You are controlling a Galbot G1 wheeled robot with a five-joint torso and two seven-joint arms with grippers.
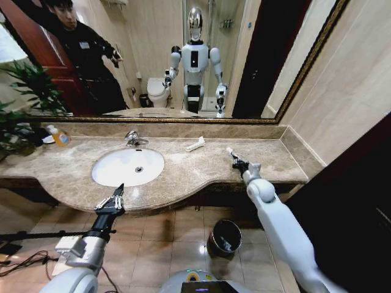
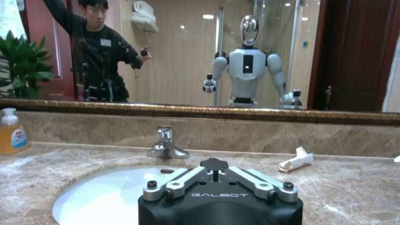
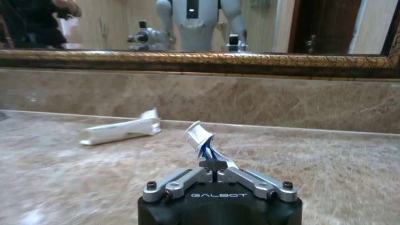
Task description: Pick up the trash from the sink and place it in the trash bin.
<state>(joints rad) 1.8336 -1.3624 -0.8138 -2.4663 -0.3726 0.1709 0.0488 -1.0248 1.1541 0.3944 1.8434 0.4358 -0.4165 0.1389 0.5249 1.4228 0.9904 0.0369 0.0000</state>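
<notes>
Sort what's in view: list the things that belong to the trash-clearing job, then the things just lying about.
Job:
white-and-blue mini tube, pinched in the right gripper over the countertop
white wrapper lying on the countertop to the right of the sink
sink
trash bin on the floor
left gripper, at the sink's front edge

Lying about:
orange soap bottle
faucet
plant

1 sink (image 1: 104, 178), 1 bin (image 1: 224, 237), 2 trash pcs (image 1: 195, 144), 1 soap btl (image 1: 59, 137)
</notes>
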